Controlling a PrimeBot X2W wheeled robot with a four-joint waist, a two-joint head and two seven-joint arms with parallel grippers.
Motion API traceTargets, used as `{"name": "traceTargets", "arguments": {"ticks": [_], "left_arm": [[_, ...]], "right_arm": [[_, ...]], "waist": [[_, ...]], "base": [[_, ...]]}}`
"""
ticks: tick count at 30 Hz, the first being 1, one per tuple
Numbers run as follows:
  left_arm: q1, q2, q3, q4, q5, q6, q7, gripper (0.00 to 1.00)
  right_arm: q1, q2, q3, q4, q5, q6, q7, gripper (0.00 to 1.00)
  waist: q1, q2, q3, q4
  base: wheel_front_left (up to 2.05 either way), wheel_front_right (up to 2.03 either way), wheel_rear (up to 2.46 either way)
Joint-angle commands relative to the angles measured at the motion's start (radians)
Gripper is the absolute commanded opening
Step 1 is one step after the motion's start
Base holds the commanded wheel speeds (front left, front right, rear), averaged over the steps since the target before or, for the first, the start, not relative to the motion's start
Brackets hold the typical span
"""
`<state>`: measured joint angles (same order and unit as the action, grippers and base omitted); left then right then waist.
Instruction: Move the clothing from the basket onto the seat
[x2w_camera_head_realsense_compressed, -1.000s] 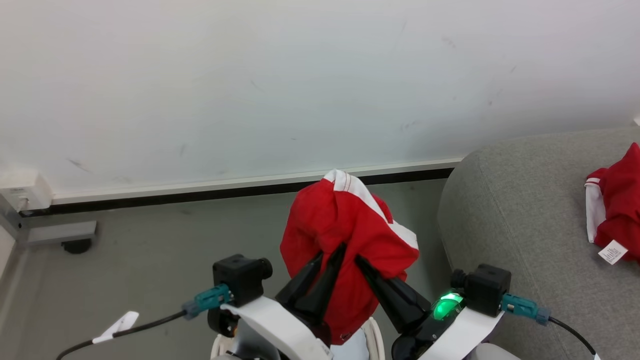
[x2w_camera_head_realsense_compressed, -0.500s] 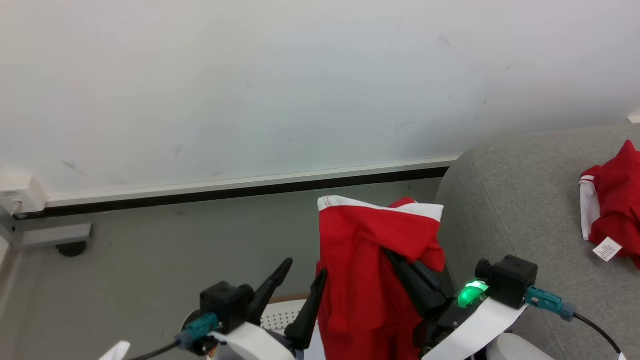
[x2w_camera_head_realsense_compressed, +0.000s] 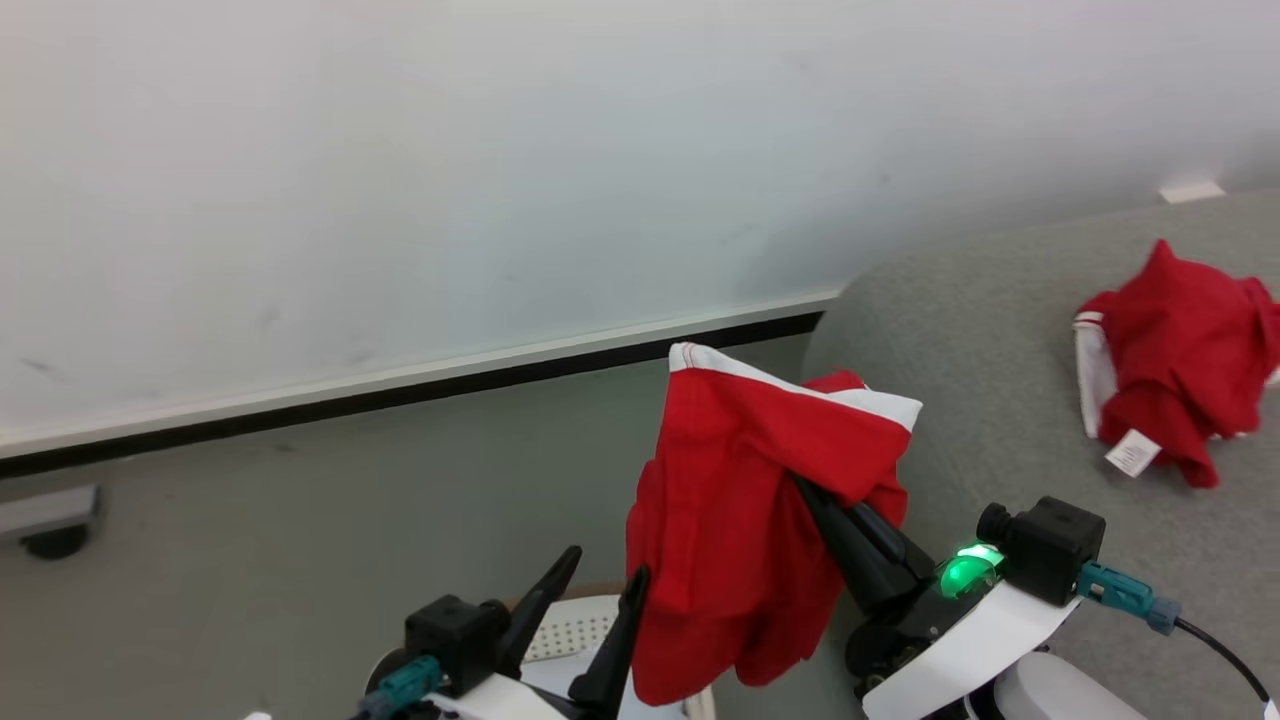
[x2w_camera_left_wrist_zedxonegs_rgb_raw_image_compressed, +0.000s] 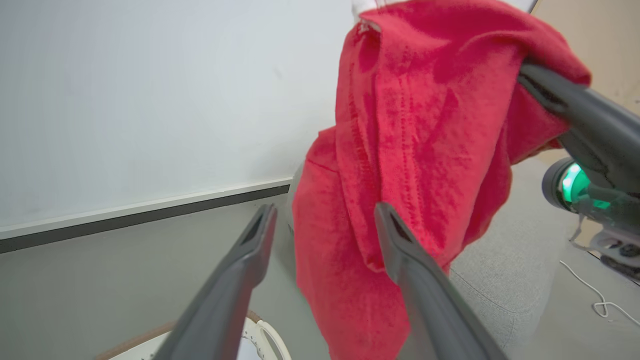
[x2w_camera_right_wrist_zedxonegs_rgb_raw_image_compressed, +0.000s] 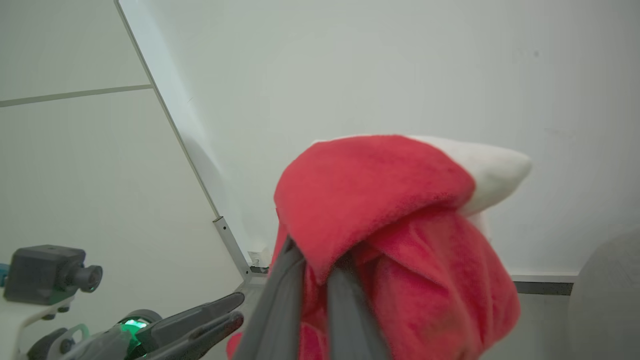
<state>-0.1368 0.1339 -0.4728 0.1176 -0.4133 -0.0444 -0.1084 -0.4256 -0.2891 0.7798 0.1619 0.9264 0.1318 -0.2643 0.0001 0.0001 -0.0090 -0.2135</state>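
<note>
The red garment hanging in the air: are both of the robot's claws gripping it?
No, the right gripper is shut on the red garment, while the left gripper stands open beside it, its fingers apart.

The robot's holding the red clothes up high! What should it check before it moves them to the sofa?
1. Right jaws shut on hanging garment: ok.
2. Left jaws open: ok.
3. Left jaws clear of the fabric: cannot tell.
4. Hem above the basket rim: cannot tell.
5. Bare seat room beside the other garment: ok.
6. Hanging garment over the seat: not ok, beside its end.
</note>
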Motion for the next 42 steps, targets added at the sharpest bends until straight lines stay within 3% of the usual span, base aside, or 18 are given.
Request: {"name": "traceTargets", "arguments": {"ticks": [1, 13, 18, 28, 34, 42], "left_arm": [[0.011, 0.002, -0.001, 0.004, 0.002, 0.0, -0.011, 1.0], [-0.002, -0.002, -0.026, 0.004, 0.015, 0.001, -0.029, 1.0], [-0.026, 0.002, -0.046, -0.013, 0.026, -0.006, -0.018, 1.0], [-0.108, 0.049, -0.081, -0.088, 0.068, -0.033, 0.028, 1.0], [-0.179, 0.091, -0.09, -0.143, 0.092, -0.047, 0.07, 1.0], [-0.261, 0.114, -0.098, -0.201, 0.113, -0.056, 0.109, 1.0]], "right_arm": [[0.0, -0.001, -0.002, -0.004, -0.007, -0.002, 0.0, 0.0], [0.031, -0.024, -0.038, -0.037, -0.036, -0.002, 0.0, 0.0], [0.052, -0.025, -0.103, -0.029, -0.059, -0.002, 0.0, 0.0], [-0.06, 0.031, -0.363, 0.012, -0.16, -0.002, 0.0, 0.0], [-0.258, 0.043, -0.602, 0.079, -0.22, -0.002, 0.0, 0.0], [-0.594, 0.021, -0.996, 0.318, -0.285, -0.002, 0.0, 0.0]], "waist": [[-0.0001, -0.0001, 0.01, -0.05], [-0.0001, -0.0001, 0.046, -0.271], [-0.0001, -0.0001, 0.097, -0.315], [-0.0001, -0.0001, 0.292, -0.293], [-0.0001, -0.0001, 0.432, -0.238], [-0.0001, -0.0001, 0.574, -0.172]], "base": [[0.0, 0.0, 0.0], [0.0, 0.0, 0.0], [0.0, 0.0, 0.0], [0.0, 0.0, 0.0], [0.0, 0.0, 0.0], [0.0, 0.0, 0.0]]}}
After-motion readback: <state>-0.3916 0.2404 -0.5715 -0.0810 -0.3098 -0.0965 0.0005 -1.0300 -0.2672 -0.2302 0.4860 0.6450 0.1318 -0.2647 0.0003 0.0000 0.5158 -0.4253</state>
